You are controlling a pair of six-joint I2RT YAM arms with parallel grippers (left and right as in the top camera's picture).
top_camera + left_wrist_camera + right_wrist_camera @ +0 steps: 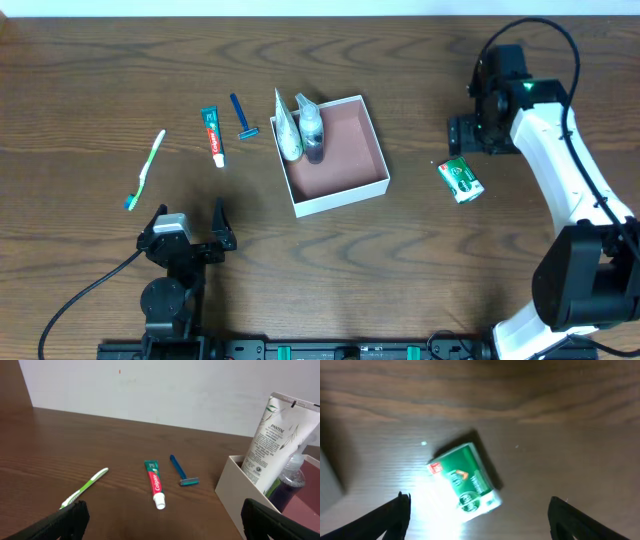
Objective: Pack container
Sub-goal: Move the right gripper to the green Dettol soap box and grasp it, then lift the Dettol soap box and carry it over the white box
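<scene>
While toothbrush (146, 168), toothpaste (213, 136) and razor (241, 118) are lying upper left, the container (340, 198) is sitting mid-frame between left gripper (190, 212) and right gripper (479, 499), both wide-spread.

Dark wood-grain table (90, 80); plain white wall (150, 390) behind; bright glare patch.

1. Setting: a robotics lab bench.
2. Two robot arms, the left arm (165, 298) and the right arm (560, 170), stand at one wood-grain table (420, 280); a black mounting rail (330, 351) runs along its near edge.
3. A plain white wall (150, 390) rises behind the table.
4. Toiletries lie spaced apart beside the container (340, 200): toothbrush (146, 170); toothpaste (213, 136); razor (241, 118).
</scene>
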